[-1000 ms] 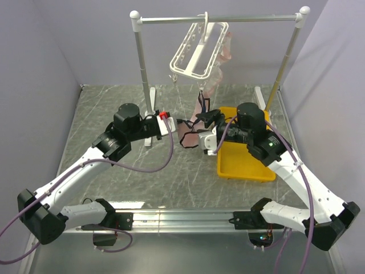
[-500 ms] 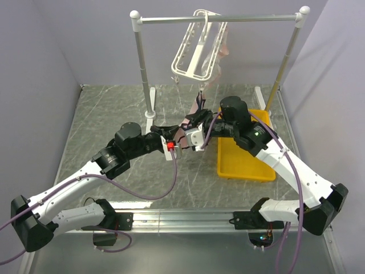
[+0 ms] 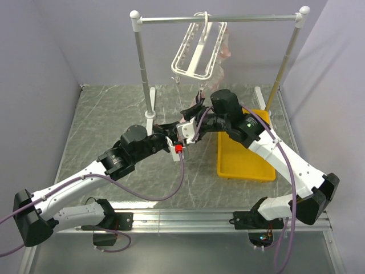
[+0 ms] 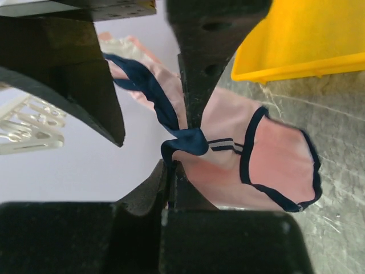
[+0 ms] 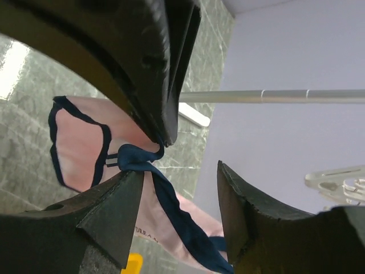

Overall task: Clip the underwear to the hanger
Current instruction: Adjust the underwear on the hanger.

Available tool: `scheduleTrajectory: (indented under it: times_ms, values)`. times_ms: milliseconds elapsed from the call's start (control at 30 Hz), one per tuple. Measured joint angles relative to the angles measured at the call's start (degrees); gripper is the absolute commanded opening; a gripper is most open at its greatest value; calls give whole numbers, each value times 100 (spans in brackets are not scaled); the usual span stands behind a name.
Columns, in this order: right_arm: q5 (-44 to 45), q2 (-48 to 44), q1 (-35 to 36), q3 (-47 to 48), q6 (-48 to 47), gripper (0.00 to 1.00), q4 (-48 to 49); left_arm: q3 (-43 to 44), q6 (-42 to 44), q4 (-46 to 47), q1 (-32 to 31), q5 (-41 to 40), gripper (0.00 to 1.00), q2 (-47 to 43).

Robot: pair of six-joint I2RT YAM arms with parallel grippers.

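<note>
Pale pink underwear (image 4: pixel 274 165) with navy trim hangs in the air between the two grippers. My left gripper (image 4: pixel 171 164) is shut on its navy waistband. In the right wrist view the underwear (image 5: pixel 77 148) dangles from those shut fingers (image 5: pixel 162 74). My right gripper (image 5: pixel 179 168) is open, and the navy band runs between its jaws without being pinched. From above, both grippers (image 3: pixel 181 127) (image 3: pixel 191 114) meet below the white hanger (image 3: pixel 197 51). The hanger hangs from the rail, with another pink piece (image 3: pixel 223 48) on its far side.
A yellow tray (image 3: pixel 245 165) lies on the table right of the grippers. The grey rail stand (image 3: pixel 142 63) with white ball ends spans the back, and its left post foot stands just behind the left gripper. Grey walls close both sides.
The left gripper has stayed nearly in place with the underwear. The right gripper has swung left off the tray to meet it. The hanger has swayed slightly.
</note>
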Motion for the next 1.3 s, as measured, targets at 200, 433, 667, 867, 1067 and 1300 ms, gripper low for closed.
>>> scheduleTrajectory:
  times_ms: [200, 433, 667, 867, 1067, 1300]
  values:
    - [125, 96, 2, 140, 173, 63, -284, 24, -72, 7, -20, -199, 0, 107]
    - [238, -81, -101, 133, 363, 64, -509, 24, -243, 103, -31, -258, 0, 96]
    - [85, -304, -177, 321, 800, 66, -721, 24, -560, 199, -31, -240, 0, 90]
    - [-127, -140, -184, 728, 1287, 70, -933, 149, -918, 236, -31, -214, 0, 98]
    - [-306, 66, -186, 800, 2024, 72, -953, 197, -1198, 216, -31, -190, 0, 83]
    - [-514, 363, -227, 984, 2577, 73, -1005, 354, -1373, -2, -31, -221, 0, 90]
